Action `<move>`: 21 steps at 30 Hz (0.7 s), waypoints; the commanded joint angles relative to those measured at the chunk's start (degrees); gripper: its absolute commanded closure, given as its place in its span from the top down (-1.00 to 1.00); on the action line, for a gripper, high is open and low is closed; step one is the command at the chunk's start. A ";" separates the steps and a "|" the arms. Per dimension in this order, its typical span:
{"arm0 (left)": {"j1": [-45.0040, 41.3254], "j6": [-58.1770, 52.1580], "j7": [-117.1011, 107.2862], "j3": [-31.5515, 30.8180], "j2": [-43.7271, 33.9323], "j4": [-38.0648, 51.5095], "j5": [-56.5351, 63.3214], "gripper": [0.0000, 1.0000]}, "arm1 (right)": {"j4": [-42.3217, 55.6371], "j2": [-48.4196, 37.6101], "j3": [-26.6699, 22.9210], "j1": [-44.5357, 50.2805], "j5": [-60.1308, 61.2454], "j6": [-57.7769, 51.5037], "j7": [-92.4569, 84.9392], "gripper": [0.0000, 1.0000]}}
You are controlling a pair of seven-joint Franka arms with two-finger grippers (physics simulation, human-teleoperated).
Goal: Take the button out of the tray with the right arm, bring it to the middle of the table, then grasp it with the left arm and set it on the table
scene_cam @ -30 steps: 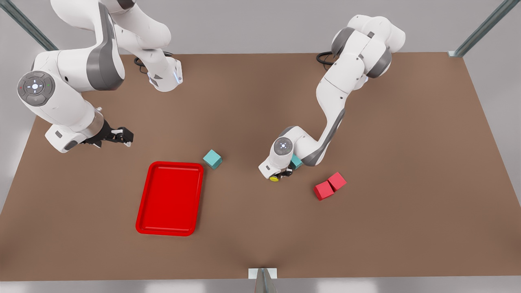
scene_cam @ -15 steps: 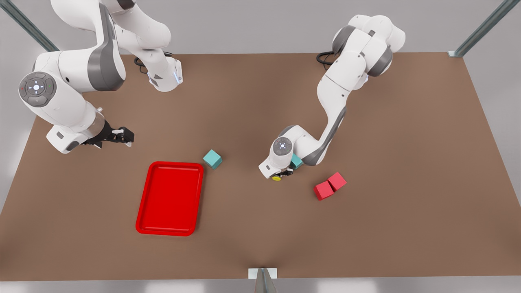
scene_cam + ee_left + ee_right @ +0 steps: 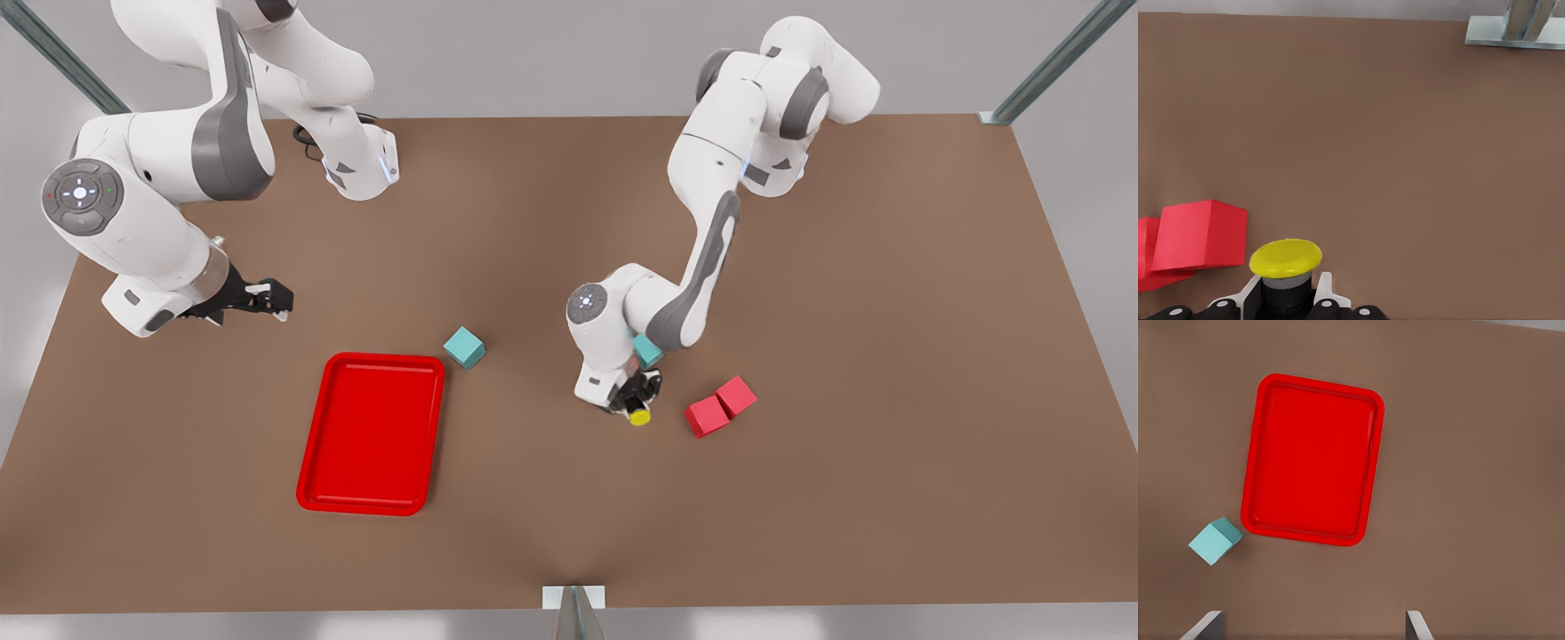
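Note:
The button point(image 3: 639, 415), yellow cap on a dark body, sits between the fingers point(image 3: 1323, 291) of my left gripper point(image 3: 635, 404), which is shut on it low over the table point(image 3: 845, 373), right of the middle in the front view. The left wrist view shows the button point(image 3: 1285, 259) in the left gripper point(image 3: 1286, 295), with the cap pointing away from the gripper. The red tray point(image 3: 373, 436) lies empty toward the front view's left; from the right wrist it appears as the tray point(image 3: 1311, 460) below. My right gripper point(image 3: 277, 300) hovers open behind the tray, its fingers point(image 3: 1205, 627) spread wide.
Two red cubes point(image 3: 720, 405) lie just to the front view's right of the button, also close to it as the red cubes point(image 3: 1201, 235). One teal cube point(image 3: 464, 347) sits at the tray's far corner point(image 3: 1216, 541). Another teal cube point(image 3: 646, 350) is half hidden behind the left arm.
My left arm swung and its wrist turned, carrying the button toward the front view's right and the front edge, closer to the red cubes. The right arm barely moved.

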 commanded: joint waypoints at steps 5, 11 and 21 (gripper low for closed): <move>-5.02 -29.55 -97.92 -0.56 3.45 1.33 21.10 -0.11 | 0.21 0.21 0.04 0.16 0.03 0.05 -0.21 1.00; -7.22 -29.12 -108.39 -3.72 11.09 6.95 34.90 -0.11 | 1.00 0.48 -0.05 -0.01 0.12 0.05 -0.39 1.00; -8.01 -25.95 -109.09 -4.86 20.06 8.71 40.71 -0.11 | 1.00 0.57 -0.14 -0.63 -0.41 -0.04 -0.39 1.00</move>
